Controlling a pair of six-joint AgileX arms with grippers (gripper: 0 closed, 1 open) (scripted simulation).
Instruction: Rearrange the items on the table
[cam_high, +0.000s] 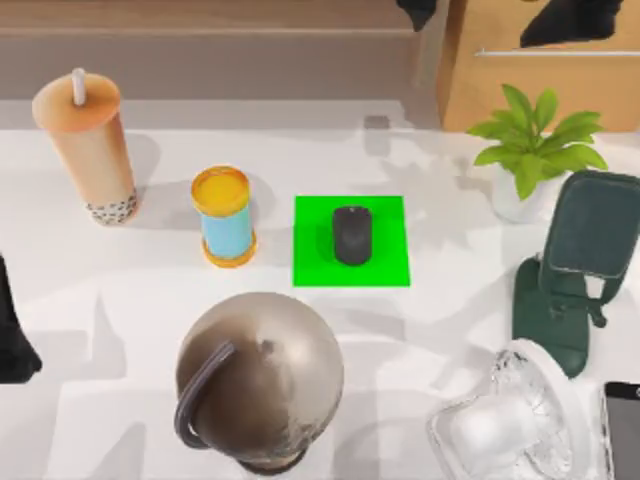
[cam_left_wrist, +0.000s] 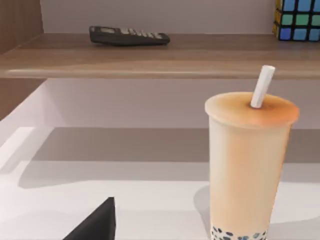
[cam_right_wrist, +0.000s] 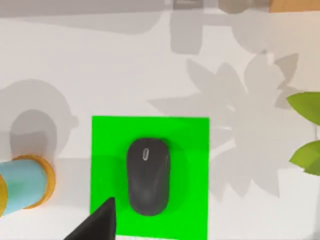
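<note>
Small black computer mouse (cam_high: 351, 235) lying flat mid-table on green square mat (cam_high: 351, 241), nothing gripping it. Drink cup (cam_high: 88, 150) upright at far left of table (cam_high: 300, 150); desk fan (cam_high: 510, 425) and smartphone (cam_high: 622, 425) at near right corner. Blue-and-yellow can (cam_high: 224, 216) just left of mat. Right wrist view looking down on mouse, left wrist view facing cup; claw state of either arm: cannot tell. Probably mouse placement done; next likely calls for approaching another item, maybe the cup.
</note>
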